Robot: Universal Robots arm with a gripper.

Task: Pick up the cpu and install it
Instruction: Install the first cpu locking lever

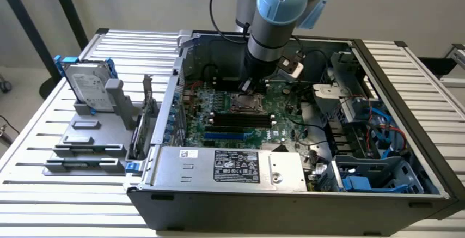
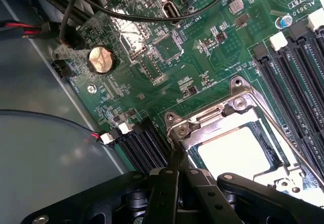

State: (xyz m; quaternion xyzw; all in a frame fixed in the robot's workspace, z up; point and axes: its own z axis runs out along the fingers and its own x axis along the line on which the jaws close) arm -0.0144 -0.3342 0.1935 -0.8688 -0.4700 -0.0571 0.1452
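Silver cpu [image 2: 238, 150] already lies in its socket [image 2: 230, 110] on my wrist feed, frame around it. My gripper [image 2: 176, 176] hangs just over the socket's edge, clenched on nothing. Placement looks done; whether it's latched I can't tell.

We see a glossy green circuit board [image 2: 202, 77], a shiny bare-metal socket frame [image 2: 223, 113], and the cpu [image 2: 238, 150] with a bright smooth metal top. The pincer [image 2: 174, 178] looks like matt black plastic. The computer case [image 1: 291, 208] is dull grey metal.
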